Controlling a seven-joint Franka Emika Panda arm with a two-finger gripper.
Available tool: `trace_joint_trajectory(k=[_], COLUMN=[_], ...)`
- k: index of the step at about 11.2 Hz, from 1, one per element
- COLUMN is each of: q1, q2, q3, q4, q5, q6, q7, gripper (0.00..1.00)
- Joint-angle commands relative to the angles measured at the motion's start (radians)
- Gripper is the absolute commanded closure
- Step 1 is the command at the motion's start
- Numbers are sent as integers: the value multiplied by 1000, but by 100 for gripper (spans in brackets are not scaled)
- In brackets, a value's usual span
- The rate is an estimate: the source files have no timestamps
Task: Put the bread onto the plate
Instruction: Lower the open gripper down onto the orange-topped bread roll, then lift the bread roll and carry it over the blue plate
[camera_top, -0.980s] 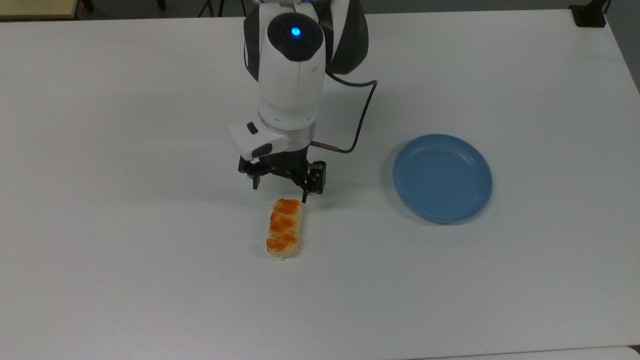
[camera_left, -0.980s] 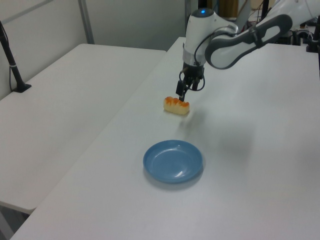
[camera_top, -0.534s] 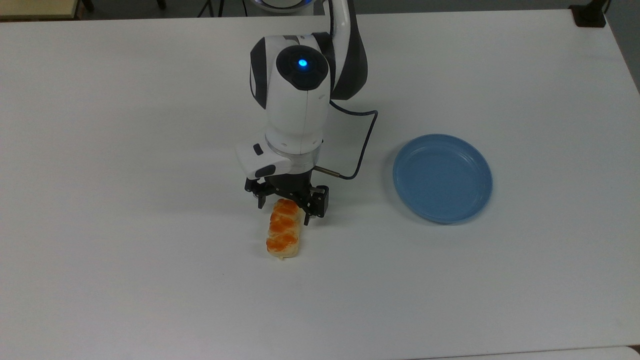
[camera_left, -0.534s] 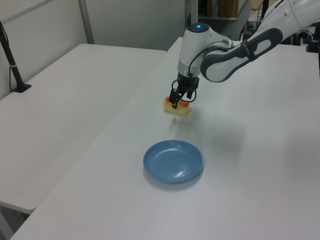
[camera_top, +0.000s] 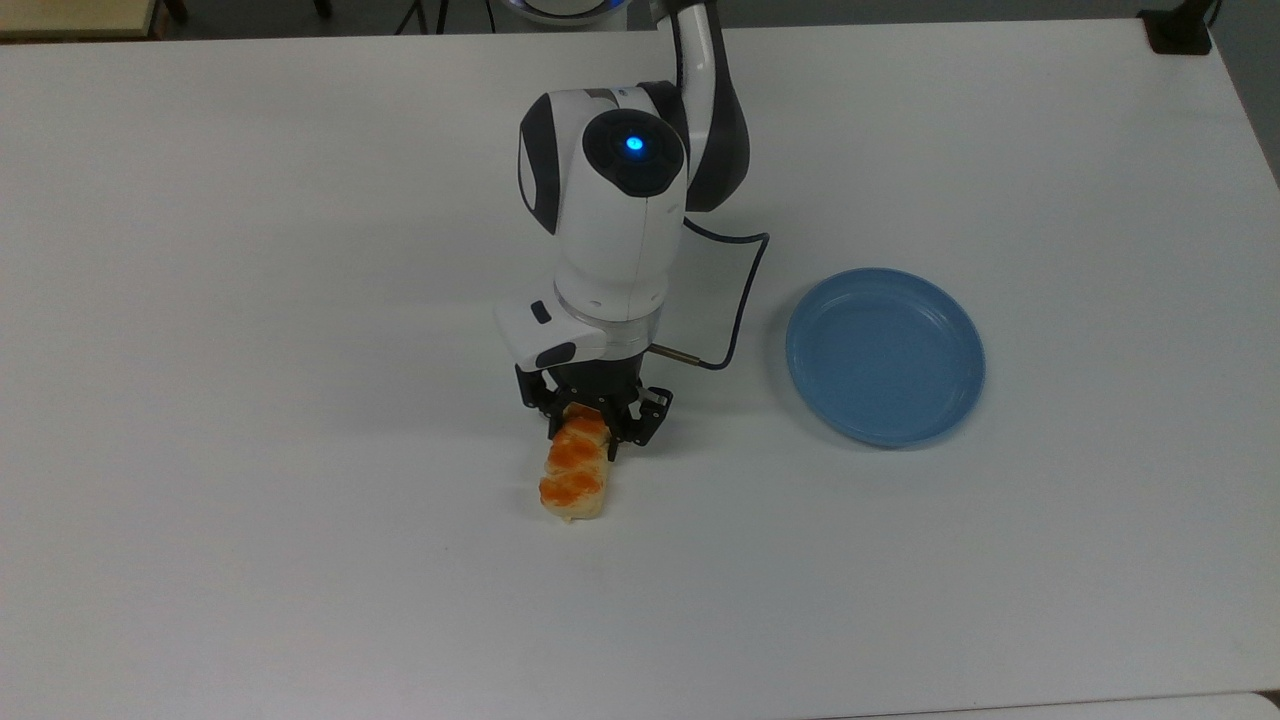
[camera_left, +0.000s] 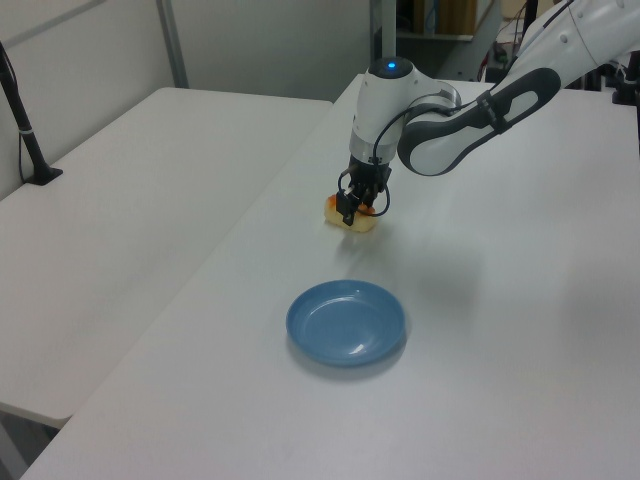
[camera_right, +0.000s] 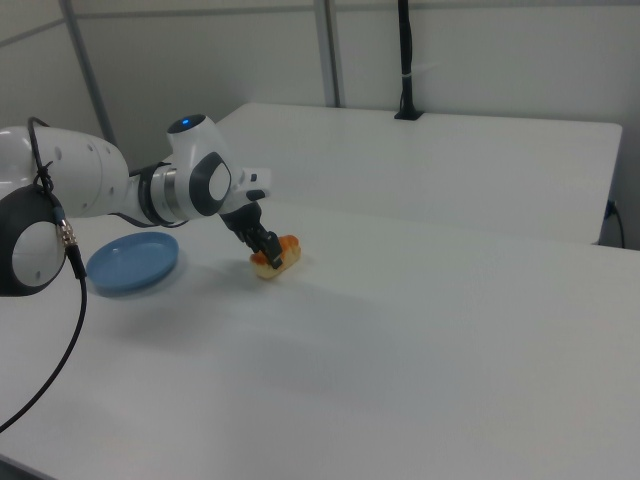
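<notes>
Bread (camera_top: 573, 478) sits between my gripper's (camera_top: 585, 432) fingers now; half a second ago they only reached its far tip, and since then the loaf has shifted slightly. The fingers straddle its far end, pinching it, the loaf resting on the white table (camera_top: 250, 400). It is oblong, pale, with glossy orange bumps. Well apart, on the top view's right, lies the round, smooth blue plate (camera_top: 885, 355), empty.
</notes>
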Motion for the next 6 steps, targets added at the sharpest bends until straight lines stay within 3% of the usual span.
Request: trace_joint_trajectory(k=[1, 3, 5, 6], q1=[8, 13, 43, 74], q2=[-77, -159, -170, -161], q3=[66, 147, 238, 248], q4=[-2, -2, 0, 0], q5=[-24, -33, -64, -81], q6=[-112, -257, -348, -365], q7=[24, 22, 28, 48], gripper=[44, 44, 44, 46])
